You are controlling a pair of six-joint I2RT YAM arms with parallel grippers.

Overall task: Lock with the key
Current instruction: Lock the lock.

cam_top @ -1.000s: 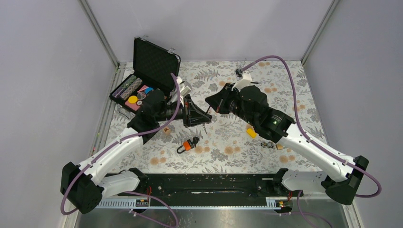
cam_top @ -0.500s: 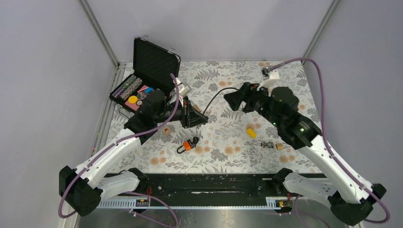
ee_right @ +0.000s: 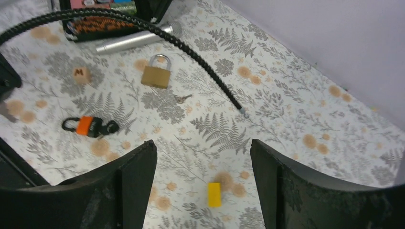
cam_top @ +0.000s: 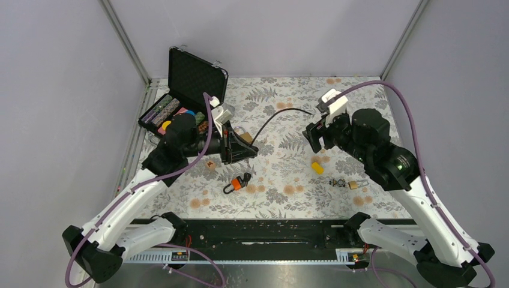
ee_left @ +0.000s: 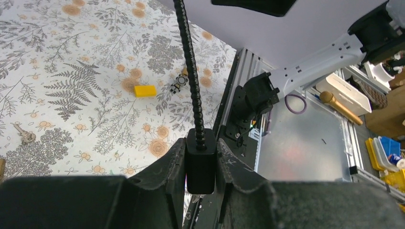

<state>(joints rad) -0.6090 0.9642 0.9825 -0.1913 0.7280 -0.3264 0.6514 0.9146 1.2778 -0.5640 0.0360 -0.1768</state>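
My left gripper (ee_left: pixel 200 142) is shut on the black body of a cable lock (ee_left: pixel 200 164), held above the table. Its black cable (cam_top: pixel 277 113) arcs away, and the free end (ee_right: pixel 243 113) hangs in the air above the floral cloth. My right gripper (ee_right: pixel 203 152) hangs open and empty above the cloth, to the right of that end (cam_top: pixel 316 135). A brass padlock (ee_right: pixel 156 74) lies under the cable arc with a small key (ee_right: pixel 181 98) next to it. A second bunch of keys (cam_top: pixel 338 182) lies beside a small brass padlock (cam_top: pixel 358 185) at the right front.
An orange and black padlock (cam_top: pixel 236 183) lies near the front middle. A yellow block (ee_right: pixel 214 194) sits below my right gripper. An open black case (cam_top: pixel 193 78) stands at the back left, with a silver tube (ee_right: pixel 131 42) and a wooden cube (ee_right: pixel 81 74) nearby.
My right gripper has opened, let go of the cable's free end and drawn back to the right. The cable end now sticks out free in the air. The left arm shifted slightly left.
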